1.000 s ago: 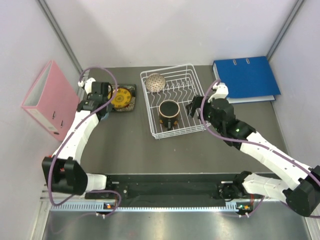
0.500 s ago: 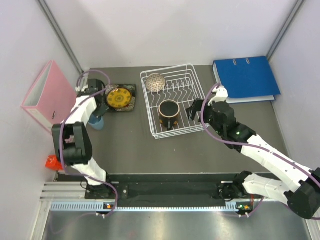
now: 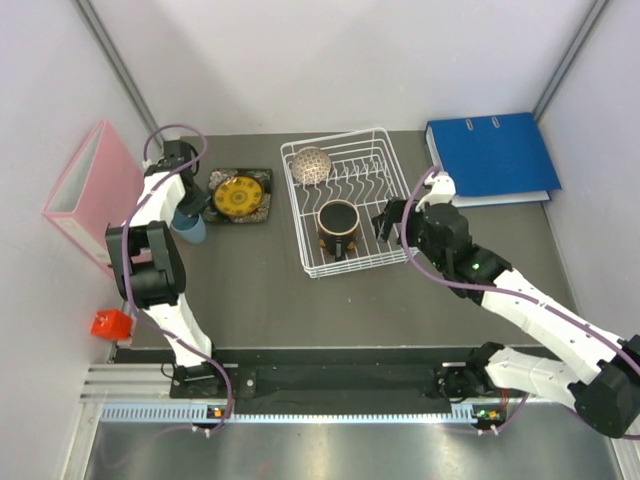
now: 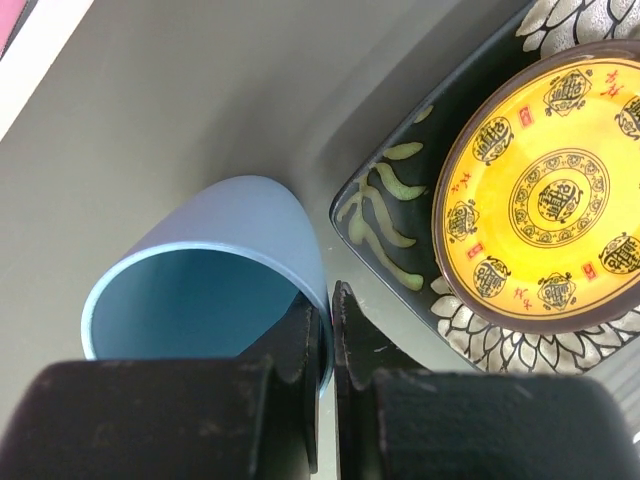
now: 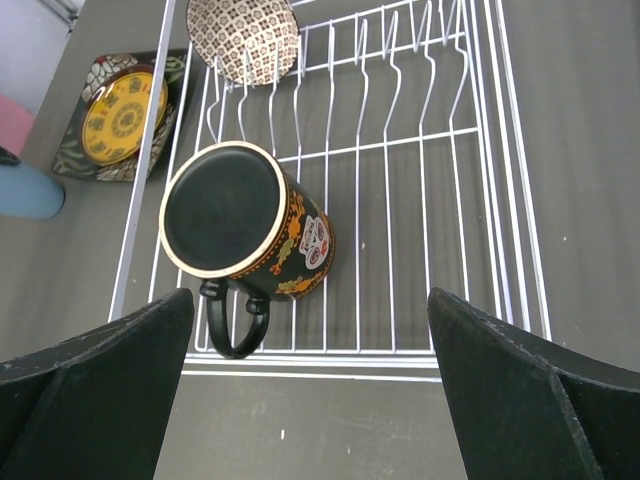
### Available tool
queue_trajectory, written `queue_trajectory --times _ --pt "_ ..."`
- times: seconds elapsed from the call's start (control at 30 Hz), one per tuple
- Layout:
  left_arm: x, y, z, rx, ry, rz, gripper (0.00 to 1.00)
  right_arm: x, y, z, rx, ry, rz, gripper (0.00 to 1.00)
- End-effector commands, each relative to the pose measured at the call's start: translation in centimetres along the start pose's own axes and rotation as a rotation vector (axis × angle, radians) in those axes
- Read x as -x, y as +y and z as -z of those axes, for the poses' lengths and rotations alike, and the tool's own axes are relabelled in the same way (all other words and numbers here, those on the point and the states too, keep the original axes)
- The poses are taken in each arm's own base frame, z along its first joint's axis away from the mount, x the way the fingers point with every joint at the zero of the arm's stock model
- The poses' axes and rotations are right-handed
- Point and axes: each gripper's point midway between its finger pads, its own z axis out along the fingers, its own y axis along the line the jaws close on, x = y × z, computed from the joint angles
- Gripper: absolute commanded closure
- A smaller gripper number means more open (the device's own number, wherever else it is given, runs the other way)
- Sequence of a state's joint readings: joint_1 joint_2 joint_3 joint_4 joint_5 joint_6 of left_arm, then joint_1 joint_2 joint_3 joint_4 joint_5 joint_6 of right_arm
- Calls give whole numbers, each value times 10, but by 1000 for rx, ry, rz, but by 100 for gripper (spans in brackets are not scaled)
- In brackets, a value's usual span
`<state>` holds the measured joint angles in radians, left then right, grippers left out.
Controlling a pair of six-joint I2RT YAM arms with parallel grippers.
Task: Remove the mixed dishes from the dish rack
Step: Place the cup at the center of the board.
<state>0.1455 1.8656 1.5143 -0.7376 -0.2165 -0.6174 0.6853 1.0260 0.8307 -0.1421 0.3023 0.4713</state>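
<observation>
— Two dishes sit in the dish rack [image 3: 375, 190], from where I stand. One is a dark mug [image 5: 245, 225] with an orange pattern on its side, a pale rim and its handle pointing at the near wire edge. The other is a speckled bowl [image 5: 243, 35], tipped up in the far left corner.
— And the others?
— Out on the counter [image 3: 250, 290], left of the rack. An amber-yellow plate [image 4: 545, 190] with dark medallions and small red marks lies on a dark floral square plate [image 4: 400, 235]. A small light-blue cup [image 4: 215, 285] is just beside that square plate's corner.
— Is anything holding the cup?
— Yes. The left gripper [image 4: 328, 300] is pinched onto its rim, one finger inside and one outside. Whether its base touches the counter, I cannot tell.
— And the right one?
— The right gripper [image 5: 310, 300] hangs over the rack's right side, spread wide, with nothing in it. The mug stands to its left, not between its fingers.
— What is in the way?
— Upright prongs [image 5: 390, 90] stand in a row behind the mug and run right from the bowl. A blue binder [image 3: 493, 158] lies flat beyond the rack's right side. A pink binder [image 3: 88, 195] stands at the far left, near the cup.
</observation>
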Motion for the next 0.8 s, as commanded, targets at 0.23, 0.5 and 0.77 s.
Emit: queue_trajectory --times 0.23,0.5,0.77 --pt "15 10 18 31 -25 -3 28 -1 12 -10 34 -4 9 0" --pt "42 -12 74 -85 -99 56 1 -2 12 -12 31 -4 11 0" --pt "22 -72 161 -273 -237 -9 1 -12 10 -26 -7 32 28 0"
